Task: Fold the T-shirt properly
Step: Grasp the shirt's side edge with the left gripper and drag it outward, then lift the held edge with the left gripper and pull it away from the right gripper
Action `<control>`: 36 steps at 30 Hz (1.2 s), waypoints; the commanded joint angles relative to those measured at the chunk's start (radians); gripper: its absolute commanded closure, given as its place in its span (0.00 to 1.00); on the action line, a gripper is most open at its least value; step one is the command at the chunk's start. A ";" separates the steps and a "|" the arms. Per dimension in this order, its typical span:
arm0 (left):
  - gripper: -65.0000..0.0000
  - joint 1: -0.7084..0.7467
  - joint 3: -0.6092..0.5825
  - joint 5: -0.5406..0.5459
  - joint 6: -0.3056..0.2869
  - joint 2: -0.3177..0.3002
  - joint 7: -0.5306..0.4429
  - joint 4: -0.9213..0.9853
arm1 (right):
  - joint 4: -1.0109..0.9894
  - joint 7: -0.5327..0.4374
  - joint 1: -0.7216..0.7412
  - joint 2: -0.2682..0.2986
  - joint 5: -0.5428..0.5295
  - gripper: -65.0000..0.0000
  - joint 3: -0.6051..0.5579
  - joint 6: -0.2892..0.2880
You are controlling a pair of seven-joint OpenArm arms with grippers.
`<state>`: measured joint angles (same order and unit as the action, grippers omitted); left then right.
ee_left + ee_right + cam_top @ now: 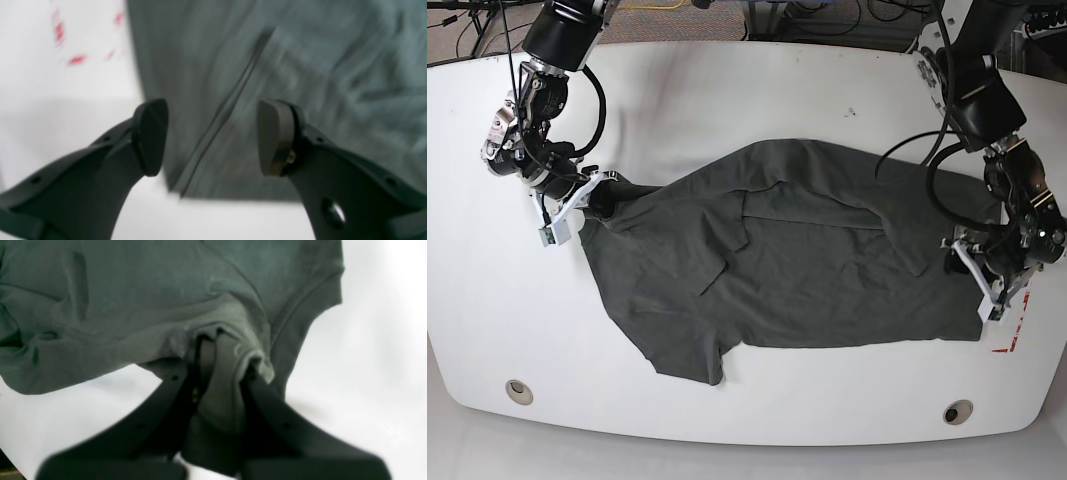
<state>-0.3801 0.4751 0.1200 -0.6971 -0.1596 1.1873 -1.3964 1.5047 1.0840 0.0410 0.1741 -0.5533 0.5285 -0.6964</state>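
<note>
T-shirt [797, 270] lies lengthwise across table, right gripper [220, 350] clamping it, left gripper [211, 136] released.

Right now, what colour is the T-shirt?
Plain dark charcoal grey T-shirt, no pattern; base view shows it best.

Robotics lab: white table [727, 90], cables [827, 20] behind.

Bright even overhead light; wrist views blurred; base view sharp.
</note>
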 commanded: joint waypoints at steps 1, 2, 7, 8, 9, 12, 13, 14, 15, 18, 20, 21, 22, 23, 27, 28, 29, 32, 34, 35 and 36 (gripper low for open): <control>0.40 -0.064 -0.005 0.010 -0.001 0.005 -0.083 0.062 | 0.021 -0.017 0.018 0.014 -0.020 1.00 0.002 -0.002; 0.40 -0.079 -0.005 0.008 -0.001 0.007 -0.106 0.104 | 0.021 -0.017 0.018 0.014 -0.020 1.00 0.002 -0.002; 0.40 -0.153 -0.026 0.008 -0.001 0.009 -0.188 0.306 | 0.021 -0.017 0.020 0.014 -0.018 1.00 0.002 -0.002; 0.40 -0.165 -0.036 0.008 -0.001 0.009 -0.202 0.338 | 0.021 -0.017 0.020 0.014 -0.018 1.00 0.002 -0.002; 0.40 -0.175 -0.051 0.008 -0.001 0.007 -0.217 0.372 | 0.021 -0.017 0.020 0.015 -0.018 1.00 0.002 -0.002; 0.40 -0.201 -0.100 0.010 -0.001 0.005 -0.275 0.473 | 0.021 -0.017 0.020 0.015 -0.018 1.00 0.002 -0.002; 0.40 -0.205 -0.109 0.010 -0.001 0.004 -0.289 0.493 | 0.021 -0.017 0.020 0.015 -0.018 1.00 0.002 -0.002; 0.40 -0.207 -0.117 0.010 -0.001 0.004 -0.304 0.515 | 0.021 -0.017 0.020 0.015 -0.018 1.00 0.002 -0.002; 0.40 -0.210 -0.125 0.010 -0.001 0.004 -0.326 0.536 | 0.021 -0.017 0.020 0.015 -0.018 1.00 0.002 -0.002; 0.40 -0.211 -0.129 0.010 -0.001 0.004 -0.361 0.578 | 0.021 -0.017 0.020 0.015 -0.018 1.00 0.002 -0.002; 0.40 -0.211 -0.129 0.010 -0.001 0.004 -0.361 0.585 | 0.021 -0.017 0.020 0.015 -0.018 1.00 0.002 -0.002; 0.40 -0.210 -0.129 0.010 -0.001 0.004 -0.361 0.589 | 0.021 -0.017 0.020 0.017 -0.018 1.00 0.002 -0.002; 0.40 -0.208 -0.129 0.010 -0.001 0.004 -0.360 0.589 | 0.021 -0.017 0.020 0.017 -0.018 1.00 0.003 -0.002; 0.40 -0.205 -0.129 0.010 -0.001 0.004 -0.360 0.587 | 0.021 -0.017 0.020 0.017 -0.018 1.00 0.003 -0.002; 0.40 -0.204 -0.129 0.008 -0.001 0.002 -0.358 0.587 | 0.021 -0.017 0.032 0.017 -0.018 1.00 0.003 -0.002; 0.40 -0.204 -0.129 0.008 -0.001 0.001 -0.358 0.587 | 0.021 -0.017 0.033 0.017 -0.018 1.00 0.003 -0.002; 0.40 -0.204 -0.129 0.008 -0.001 -0.001 -0.353 0.587 | 0.021 -0.017 0.033 0.017 -0.018 1.00 0.003 -0.002; 0.40 -0.204 -0.129 0.014 -0.001 -0.030 -0.329 0.585 | 0.021 -0.017 0.033 0.017 -0.018 1.00 0.003 -0.002; 0.40 -0.204 -0.128 0.016 -0.001 -0.041 -0.320 0.585 | 0.021 -0.017 0.033 0.017 -0.018 1.00 0.003 -0.002; 0.40 -0.204 -0.128 0.016 -0.001 -0.045 -0.320 0.585 | 0.021 -0.017 0.033 0.017 -0.018 1.00 0.003 -0.002; 0.40 -0.204 -0.128 0.016 -0.001 -0.045 -0.320 0.585 | 0.021 -0.017 0.033 0.017 -0.018 1.00 0.003 -0.002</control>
<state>-0.5495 0.3450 0.1284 -0.6975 -0.1833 0.8768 -0.7925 1.5047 1.0847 0.0578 0.1772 -0.5537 0.5293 -0.6960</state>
